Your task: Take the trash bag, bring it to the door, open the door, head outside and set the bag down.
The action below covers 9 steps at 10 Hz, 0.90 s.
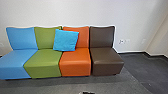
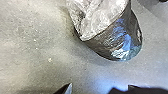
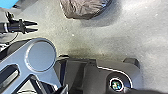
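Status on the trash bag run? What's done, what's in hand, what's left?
Done: nothing visible beyond having the trash bag close by.
In hand: nothing in the left gripper; it's open, clear of the bag, which looks to be on the floor.
Left: pickup, carry, door, set-down outside. Robot's indoors, facing armless chairs.

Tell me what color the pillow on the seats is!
The pillow is bright blue. The head view shows it best.
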Tool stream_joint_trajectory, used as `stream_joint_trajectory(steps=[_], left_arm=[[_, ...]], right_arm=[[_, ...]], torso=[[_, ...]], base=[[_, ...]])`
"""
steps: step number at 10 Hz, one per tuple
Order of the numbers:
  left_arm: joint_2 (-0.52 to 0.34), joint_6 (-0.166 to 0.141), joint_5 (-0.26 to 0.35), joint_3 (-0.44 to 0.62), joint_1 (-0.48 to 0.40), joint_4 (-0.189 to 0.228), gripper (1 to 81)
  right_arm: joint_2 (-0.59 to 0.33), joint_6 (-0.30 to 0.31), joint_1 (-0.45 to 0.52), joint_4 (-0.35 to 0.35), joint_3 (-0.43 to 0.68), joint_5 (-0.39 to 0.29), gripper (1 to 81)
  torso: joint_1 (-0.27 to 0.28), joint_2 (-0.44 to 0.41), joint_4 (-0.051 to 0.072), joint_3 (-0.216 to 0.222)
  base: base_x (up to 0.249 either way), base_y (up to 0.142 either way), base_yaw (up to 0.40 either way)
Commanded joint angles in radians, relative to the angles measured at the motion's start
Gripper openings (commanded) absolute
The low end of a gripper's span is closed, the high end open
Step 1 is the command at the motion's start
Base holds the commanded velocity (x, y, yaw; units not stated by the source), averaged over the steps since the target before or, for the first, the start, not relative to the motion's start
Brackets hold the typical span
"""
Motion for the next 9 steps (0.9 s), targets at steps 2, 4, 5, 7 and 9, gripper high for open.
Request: stream_joint_trajectory(steps=[2, 4, 5, 7, 9], left_arm=[[0.004, -0.002, 0.111, -0.010, -0.177, -0.020, 81.1], [0.031, -0.011, 0.153, -0.042, -0.220, -0.017, 81.1], [0.041, -0.011, 0.167, -0.059, -0.235, -0.017, 81.1], [0.061, -0.011, 0.176, -0.074, -0.258, -0.016, 81.1], [0.088, -0.011, 0.188, -0.079, -0.265, -0.013, 81.1]], right_arm=[[-0.066, 0.000, 0.081, 0.033, 0.049, -0.101, 81.1], [-0.082, 0.000, 0.090, 0.036, 0.062, -0.101, 81.1], [-0.109, 0.000, 0.099, 0.049, 0.075, -0.101, 81.1], [-0.194, 0.000, 0.145, 0.055, 0.112, -0.105, 81.1], [-0.286, 0.000, 0.228, 0.078, 0.174, -0.141, 81.1]], torso=[[0.079, -0.121, 0.000, -0.006], [0.116, -0.181, 0.000, -0.018], [0.137, -0.214, 0.000, -0.018], [0.181, -0.285, 0.000, -0.018], [0.221, -0.348, 0.000, -0.018]], base=[[0.000, 0.000, 0.000], [0.000, 0.000, 0.000], [0.000, 0.000, 0.000], [0.000, 0.000, 0.000], [0.000, 0.000, 0.000]])
